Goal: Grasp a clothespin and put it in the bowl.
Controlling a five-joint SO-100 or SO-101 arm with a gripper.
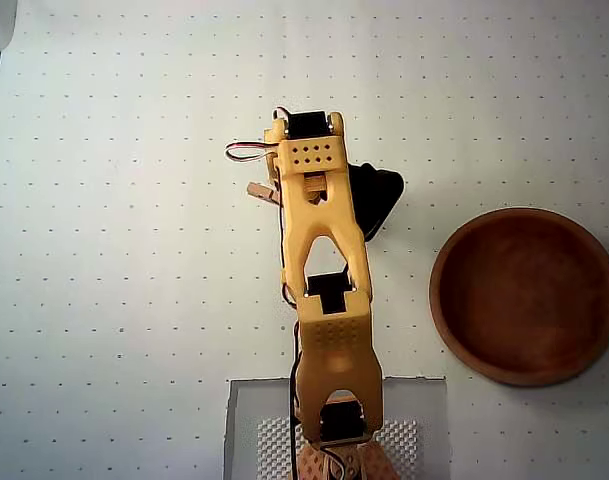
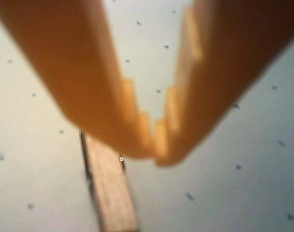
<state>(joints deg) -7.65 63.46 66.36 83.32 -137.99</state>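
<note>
Clothespin (image 2: 110, 188), slim and light tan wood, sitting under the tips of the yellow two-finger gripper (image 2: 154, 153) in the wrist view, one end running out past the bottom edge; in the overhead view only a short wooden stub (image 1: 262, 191) showing at the left of the yellow arm (image 1: 324, 290). Fingertips meeting above the pin, not pinching it. Lifting not yet evident, the pin lying on the dotted white table (image 1: 124, 250). Round reddish-brown wooden bowl (image 1: 454, 330) lying empty, well apart to the right in the overhead view, so carrying across and dropping in probably remaining. Most of the pin hiding beneath the arm from above; black shape (image 1: 379, 195) beside the wrist staying unclear.
</note>
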